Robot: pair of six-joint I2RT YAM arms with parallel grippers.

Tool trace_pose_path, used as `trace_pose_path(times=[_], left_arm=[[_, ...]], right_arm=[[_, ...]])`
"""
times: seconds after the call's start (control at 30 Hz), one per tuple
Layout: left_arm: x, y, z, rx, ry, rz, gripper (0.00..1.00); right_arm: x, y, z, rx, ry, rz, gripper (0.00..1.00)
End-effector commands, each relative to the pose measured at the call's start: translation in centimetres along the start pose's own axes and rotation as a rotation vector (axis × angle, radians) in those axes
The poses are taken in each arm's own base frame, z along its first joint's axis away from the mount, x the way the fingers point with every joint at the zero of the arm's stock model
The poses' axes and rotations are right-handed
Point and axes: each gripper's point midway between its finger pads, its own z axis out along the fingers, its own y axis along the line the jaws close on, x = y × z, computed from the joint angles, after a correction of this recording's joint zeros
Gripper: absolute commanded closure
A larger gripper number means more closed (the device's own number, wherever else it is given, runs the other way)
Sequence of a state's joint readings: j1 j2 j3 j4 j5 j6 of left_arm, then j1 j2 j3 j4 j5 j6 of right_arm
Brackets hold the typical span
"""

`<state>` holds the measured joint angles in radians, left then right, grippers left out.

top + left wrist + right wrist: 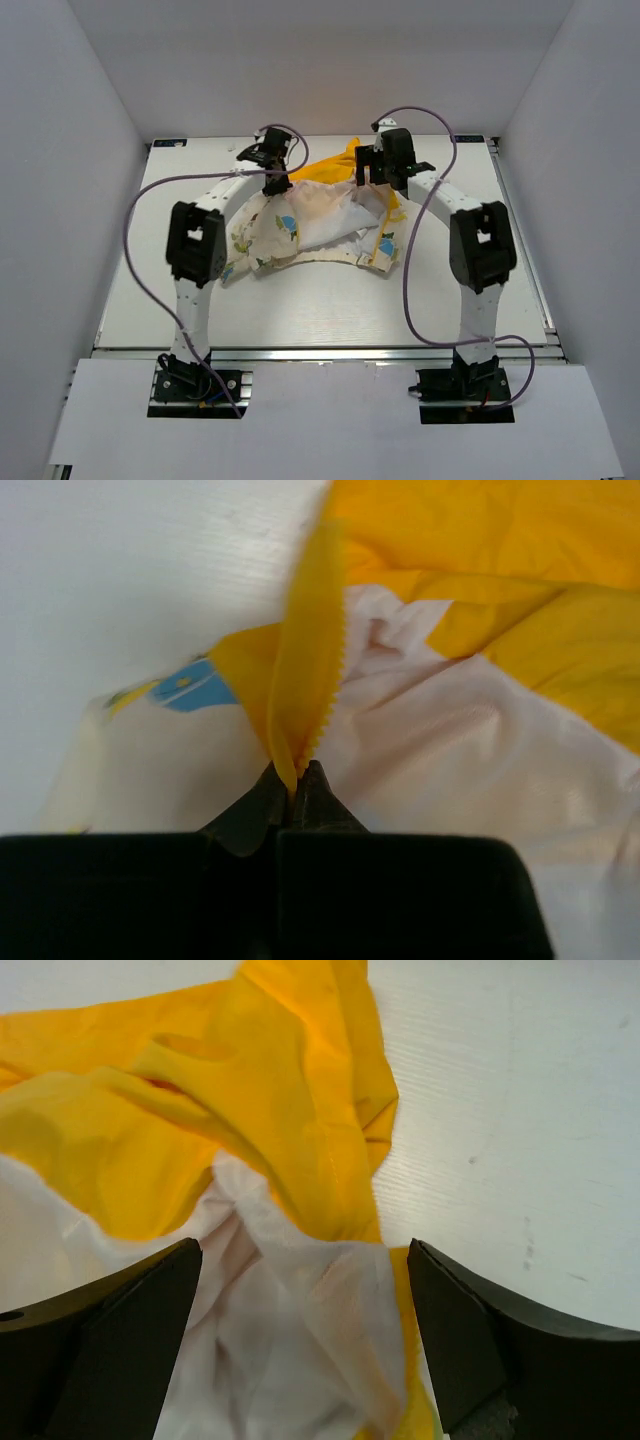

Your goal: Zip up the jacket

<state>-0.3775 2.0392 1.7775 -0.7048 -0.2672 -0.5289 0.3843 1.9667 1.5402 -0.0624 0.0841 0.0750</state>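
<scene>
The jacket (312,222) lies crumpled in the middle of the table, cream-white with cartoon prints, its yellow hood (340,163) toward the back. My left gripper (274,182) sits at the jacket's left rear. In the left wrist view it (293,785) is shut on a raised yellow strip of the zipper edge (305,650), whose small teeth show along one side. My right gripper (376,180) hangs over the jacket's right rear. In the right wrist view it (305,1295) is open, its fingers (130,1350) spread wide over bunched white fabric (300,1340) and yellow lining (250,1090). I cannot see the zipper slider.
White walls close in the table (320,310) on the left, back and right. Bare tabletop lies in front of the jacket and to the right of the hood (520,1110). Purple cables (420,240) loop beside both arms.
</scene>
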Motion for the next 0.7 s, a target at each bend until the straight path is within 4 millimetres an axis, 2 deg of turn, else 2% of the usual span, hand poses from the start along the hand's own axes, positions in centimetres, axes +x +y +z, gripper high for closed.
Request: trace_pose_path(times=[0.0,0.03,0.07,0.1,0.13,0.17,0.2,0.23,0.27,0.3,0.33,0.4,0.43,0.47,0.5,0.53,0.57,0.6,0.63,0.67], left_arm=[[-1.4,-3.8,1.8,0.060,0.033,0.063,1.00],[-2.5,-4.6,2.9,0.060,0.015,0.065,0.99],[-3.6,-4.9,2.1,0.068,-0.010,0.066,0.89],[-3.2,-5.1,2.9,0.070,0.006,0.074,0.80],[-4.0,-5.7,2.5,0.103,-0.020,0.084,0.71],[-4.1,-6.9,1.9,0.177,-0.016,0.093,0.56],[-3.9,-7.0,0.7,0.213,-0.019,0.100,0.43],[-4.6,-7.8,-0.2,0.266,-0.058,0.105,0.25],[-4.2,-8.1,-1.1,0.303,-0.052,0.108,0.05],[-2.3,-7.1,-1.0,0.288,-0.014,0.114,0.02],[-3.4,-6.8,-3.6,0.305,-0.056,0.097,0.02],[-3.1,-5.0,-5.5,0.265,-0.070,0.081,0.02],[-2.2,-3.4,-7.7,0.240,-0.070,0.058,0.02],[-1.7,-2.0,-8.7,0.210,-0.076,0.037,0.02],[-1.3,-0.2,-9.5,0.155,-0.096,0.010,0.02],[0.6,1.9,-11.4,0.137,-0.092,-0.029,0.02],[1.5,3.6,-12.0,0.116,-0.094,-0.057,0.02],[2.5,5.2,-12.5,0.086,-0.093,-0.117,0.02],[5.2,8.5,-13.1,0.030,-0.058,-0.162,0.02],[6.7,10.1,-13.3,-0.001,-0.032,-0.196,0.02]], right_arm=[[-6.0,0.7,-0.5,-0.065,-0.077,0.094,0.11],[-6.5,1.4,-1.3,-0.102,-0.085,0.091,0.11],[-6.6,1.4,-1.9,-0.110,-0.097,0.090,0.11],[-6.6,1.7,-2.5,-0.124,-0.110,0.088,0.11],[-4.9,1.6,-2.7,-0.124,-0.094,0.089,0.11],[-5.9,1.8,-4.6,-0.133,-0.129,0.092,0.11],[-5.8,2.1,-5.5,-0.146,-0.135,0.097,0.11],[-5.3,2.8,-6.2,-0.185,-0.128,0.100,0.11],[-4.2,3.4,-7.7,-0.215,-0.110,0.100,0.11],[-3.7,4.0,-8.4,-0.243,-0.097,0.101,0.11],[-2.9,4.6,-9.0,-0.270,-0.079,0.104,0.11],[-1.0,6.8,-10.9,-0.354,-0.034,0.096,0.11],[-0.3,7.8,-11.4,-0.382,-0.019,0.094,0.11],[0.3,10.1,-12.4,-0.425,-0.008,0.066,0.11],[1.5,11.4,-12.7,-0.442,0.024,0.049,0.11],[2.3,12.6,-12.6,-0.456,0.045,0.027,0.11],[3.2,15.1,-13.1,-0.500,0.067,-0.003,0.11],[3.2,16.2,-13.0,-0.517,0.081,-0.005,0.11],[4.5,17.3,-12.1,-0.527,0.131,0.025,0.11],[4.7,17.7,-11.5,-0.527,0.149,0.054,0.11]])
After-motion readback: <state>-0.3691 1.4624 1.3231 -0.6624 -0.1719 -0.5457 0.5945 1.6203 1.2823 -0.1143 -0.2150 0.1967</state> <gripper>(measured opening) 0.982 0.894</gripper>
